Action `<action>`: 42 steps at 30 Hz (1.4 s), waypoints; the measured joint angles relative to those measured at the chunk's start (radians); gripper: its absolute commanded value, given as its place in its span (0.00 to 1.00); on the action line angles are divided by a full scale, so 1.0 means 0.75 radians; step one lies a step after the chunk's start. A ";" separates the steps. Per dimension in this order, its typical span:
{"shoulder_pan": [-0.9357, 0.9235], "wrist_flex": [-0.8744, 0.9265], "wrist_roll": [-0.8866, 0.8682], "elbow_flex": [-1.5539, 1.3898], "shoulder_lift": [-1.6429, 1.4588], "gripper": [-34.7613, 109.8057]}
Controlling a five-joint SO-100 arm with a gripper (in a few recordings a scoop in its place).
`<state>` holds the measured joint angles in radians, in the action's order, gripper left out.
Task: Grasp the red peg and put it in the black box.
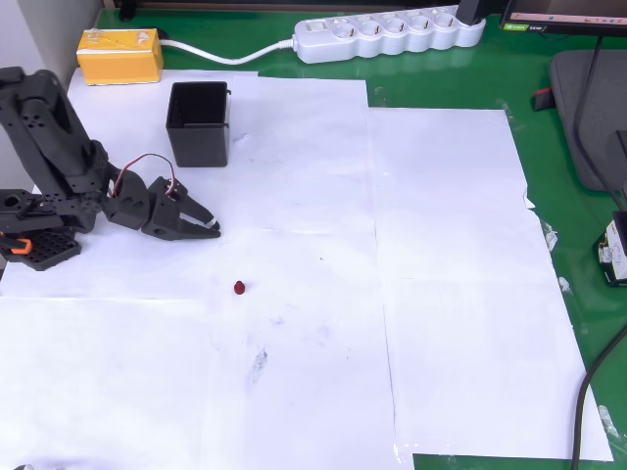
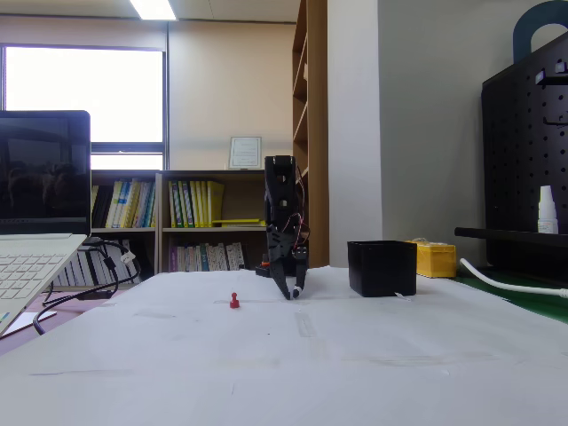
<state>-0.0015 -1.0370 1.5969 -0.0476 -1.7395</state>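
Note:
The red peg (image 1: 239,288) is a tiny dark-red piece standing on the white paper; in the fixed view the red peg (image 2: 234,301) stands upright left of the arm. The black box (image 1: 199,122) sits open-topped at the upper left of the overhead view, and the black box (image 2: 382,267) is right of the arm in the fixed view. My gripper (image 1: 210,228) points right, low over the paper between box and peg, its jaws together with nothing held. The gripper (image 2: 295,292) tip nearly touches the paper in the fixed view.
A yellow block (image 1: 120,55) lies beyond the box, and a white power strip (image 1: 390,35) with its cable runs along the far edge. A laptop (image 2: 40,213) stands at the left of the fixed view. White paper sheets (image 1: 441,294) cover the green mat.

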 measured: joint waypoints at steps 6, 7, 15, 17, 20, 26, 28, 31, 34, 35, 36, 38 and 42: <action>0.000 -0.284 0.016 -0.106 -0.313 0.24; 0.000 -0.335 0.010 -0.131 -0.368 0.24; -0.029 -0.675 -0.070 -0.241 -0.640 0.24; -0.031 -0.757 -0.096 -0.262 -0.710 0.24; -0.037 -0.896 -0.137 -0.303 -0.830 0.24; -0.043 -1.125 -0.213 -0.350 -1.025 0.24; -0.047 -1.131 -0.215 -0.352 -1.029 0.24; -0.061 -1.131 -0.229 -0.409 -1.051 0.24; -0.084 -1.131 -0.252 -0.479 -1.066 0.25; -0.094 -1.133 -0.258 -0.497 -1.074 0.27; -0.100 -1.135 -0.260 -0.511 -1.076 0.29; -0.108 -1.137 -0.260 -0.530 -1.078 0.35; -0.143 -1.137 -0.245 -0.534 -1.078 0.42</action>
<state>-0.1089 -1.8899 1.4128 -0.4479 -2.5479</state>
